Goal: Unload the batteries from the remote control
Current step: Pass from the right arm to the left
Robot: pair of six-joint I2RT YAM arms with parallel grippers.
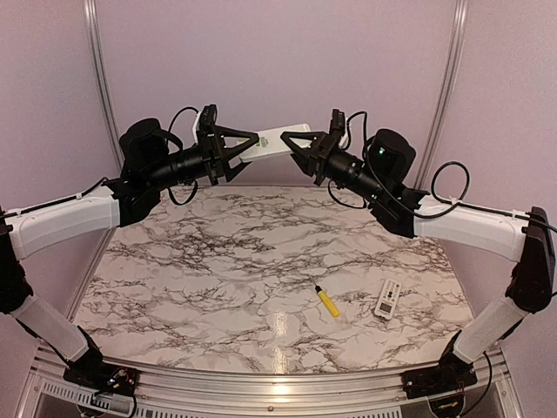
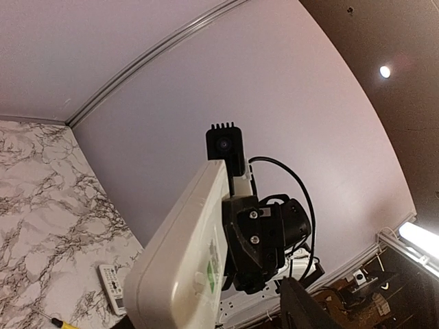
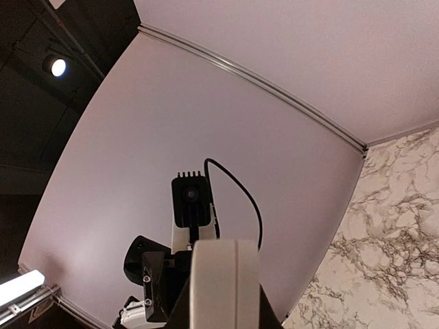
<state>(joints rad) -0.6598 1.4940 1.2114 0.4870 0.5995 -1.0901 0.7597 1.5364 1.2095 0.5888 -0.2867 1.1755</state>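
A white case [image 1: 273, 141] is held in the air above the far edge of the marble table [image 1: 200, 270], spanning the gap between the two raised arms. The right gripper [image 1: 298, 144] is clamped on the right end of the case. The left gripper [image 1: 245, 146] straddles the left end with its jaws partly apart; whether they press on the casing cannot be determined. No batteries are visible in any view, on the table or in a gripper. They are judged to be inside the remote, so extraction has not been completed. A yellow-handled screwdriver [image 1: 326, 300] lies on the table near the right arm. Just beside it lies the small white remote control with its buttons. In the left wrist view the casing fills the lower centre and shows a green mark, but its interior cannot be made out. In the right wrist view only the narrow end of the case shows, and the right fingers are cut off by the frame edge.
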